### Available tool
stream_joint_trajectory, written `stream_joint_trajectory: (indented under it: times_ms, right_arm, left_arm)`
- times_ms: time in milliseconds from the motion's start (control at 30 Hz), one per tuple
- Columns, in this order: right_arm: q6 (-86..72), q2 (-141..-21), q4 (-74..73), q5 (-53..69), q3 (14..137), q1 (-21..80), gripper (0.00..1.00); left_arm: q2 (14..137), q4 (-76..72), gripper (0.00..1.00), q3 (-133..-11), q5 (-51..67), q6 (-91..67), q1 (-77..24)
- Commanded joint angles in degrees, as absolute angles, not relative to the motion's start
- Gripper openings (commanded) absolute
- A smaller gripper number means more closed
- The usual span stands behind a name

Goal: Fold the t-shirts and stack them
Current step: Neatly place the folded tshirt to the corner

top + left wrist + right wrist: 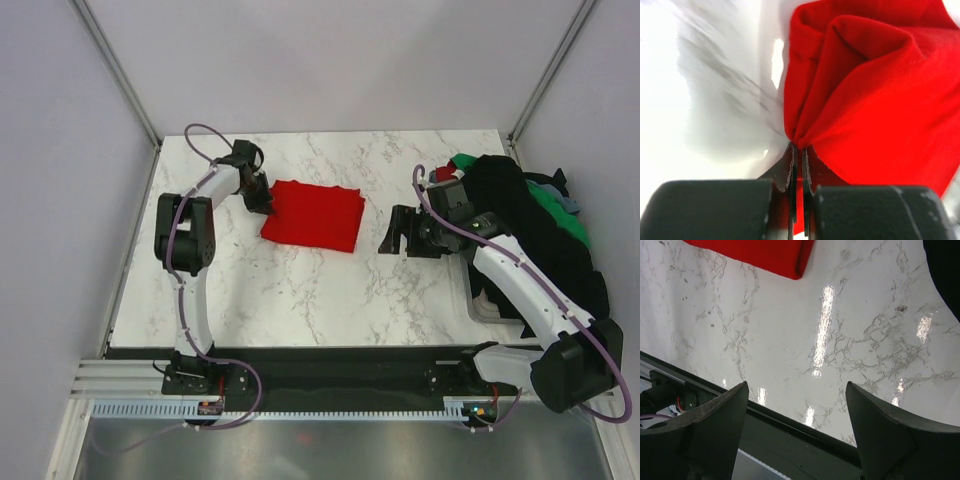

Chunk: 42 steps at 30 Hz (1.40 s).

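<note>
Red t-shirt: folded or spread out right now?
Folded: the red t-shirt lies as a compact rectangle on the table, the left gripper shut on its doubled edge.

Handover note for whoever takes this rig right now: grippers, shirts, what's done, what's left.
Left gripper: shut on the left edge of the red t-shirt, cloth bunched at the fingertips.
Right gripper: open, empty, over bare table to the right of that shirt.
Red t-shirt: folded into a rectangle, mid-table.
Unfolded heap at the table's right edge: black shirt on top, green shirt beneath, others partly hidden.
Done: red looks folded.
Left: release it, fold the heap, stack.
</note>
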<state>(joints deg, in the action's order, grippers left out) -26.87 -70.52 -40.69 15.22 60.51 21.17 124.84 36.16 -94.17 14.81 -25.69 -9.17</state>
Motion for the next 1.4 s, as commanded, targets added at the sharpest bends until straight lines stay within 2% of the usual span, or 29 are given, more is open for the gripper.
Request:
stream_joint_trajectory:
  times_ms: [0, 67, 200, 333, 367, 400, 433, 467, 500, 533, 567, 767, 833, 867, 933, 967, 1033, 1100, 1133, 1200, 1233, 1267, 1300, 1367]
  right_arm:
    - [-25.84, -68.38, -40.43, 16.52, 58.98, 21.27, 0.86]
    - [-25.84, -67.42, -40.69, 17.31, 58.19, 21.27, 0.86]
    - [-25.14, -66.8, -42.1, 18.89, 56.95, 21.36, 0.86]
    - [-24.0, -67.24, -44.47, 20.39, 55.99, 21.53, 0.86]
    - [-23.82, -67.5, -44.65, 20.3, 55.73, 21.62, 0.86]
    - [-23.73, -67.59, -44.74, 20.22, 55.55, 21.53, 0.86]
    - [-23.73, -68.2, -44.74, 20.04, 55.46, 21.71, 0.86]
    - [-23.9, -68.55, -44.39, 19.52, 55.28, 21.62, 0.86]
    - [-24.17, -68.99, -43.95, 19.42, 55.28, 21.71, 0.86]
    - [-24.78, -70.04, -42.81, 19.42, 55.11, 21.62, 0.86]
    - [-25.22, -70.57, -42.28, 19.6, 55.11, 21.62, 0.86]
    - [-26.11, -72.25, -40.16, 19.78, 56.86, 22.67, 0.85]
    - [-26.1, -71.64, -40.6, 18.9, 57.3, 23.11, 0.86]
    - [-26.02, -71.28, -40.78, 18.64, 57.39, 23.2, 0.86]
    - [-26.1, -70.14, -41.22, 18.28, 57.13, 23.29, 0.85]
    - [-26.19, -69.79, -41.31, 18.02, 57.04, 23.29, 0.86]
    - [-26.45, -68.65, -41.83, 17.76, 56.95, 23.2, 0.86]
    - [-26.72, -67.68, -42.01, 17.23, 56.87, 23.2, 0.86]
    - [-26.72, -66.98, -42.45, 16.97, 56.87, 23.2, 0.86]
    - [-26.81, -66.27, -42.71, 16.79, 56.52, 23.2, 0.86]
    - [-26.72, -65.75, -42.98, 16.7, 56.34, 23.29, 0.86]
    - [-26.72, -65.66, -42.98, 16.61, 55.82, 23.29, 0.86]
    - [-26.54, -65.57, -42.98, 16.35, 55.46, 23.2, 0.86]
    - [-26.19, -65.65, -42.98, 16.08, 54.76, 23.2, 0.86]
  left_arm:
    - [127.52, 41.3, 0.02, -100.53, -4.0, -17.41, -6.51]
    - [129.1, 42.45, 0.02, -105.89, -13.51, -15.57, -4.41]
    - [134.63, 42.8, 0.02, -120.02, -17.4, -11.7, -0.27]
    - [145.88, 42.8, 0.02, -147.04, -22.39, -9.14, 4.91]
    - [148.77, 40.98, 0.05, -150.17, -23.54, -9.66, 6.66]
    - [148.8, 39.39, 0.21, -151.86, -24.34, -10.19, 7.38]
    - [148.02, 37.03, 0.43, -150.13, -24.17, -10.89, 8.08]
    - [145.14, 33.78, 0.57, -148.03, -24.52, -10.72, 8.87]
    - [143.63, 32.36, 0.65, -145.57, -26.96, -11.07, 8.88]
    - [141.87, 31.56, 0.85, -141.02, -32.12, -13.42, 8.96]
    - [140.46, 31.29, 0.99, -139.24, -31.82, -14.14, 9.66]
    - [133.16, 37.25, 1.0, -132.11, -21.46, -19.68, 12.82]
    - [129.04, 37.36, 0.99, -126.93, -13.41, -20.56, 13.27]
    - [128.07, 37.27, 0.93, -125.26, -11.53, -21.35, 13.1]
    - [125.7, 37.27, 0.89, -120.18, -6.36, -24.15, 12.83]
    - [125.16, 37.09, 0.81, -118.32, -5.28, -25.47, 12.75]
    - [123.32, 36.65, 0.72, -111.73, -0.91, -28.72, 12.74]
    - [122.17, 33.32, 0.48, -104.55, 1.65, -29.26, 11.96]
    - [121.73, 32.35, 0.42, -102.24, 1.84, -29.88, 11.61]
    - [119.98, 27.97, 0.41, -95.67, 3.33, -30.41, 10.64]
    - [119.71, 26.56, 0.37, -93.89, 4.91, -30.93, 10.37]
    - [119.62, 25.59, 0.24, -92.56, 5.53, -31.11, 9.68]
    - [119.79, 24.18, 0.16, -90.98, 6.23, -31.2, 9.32]
    - [120.58, 23.65, 0.11, -90.62, 6.33, -31.73, 8.09]
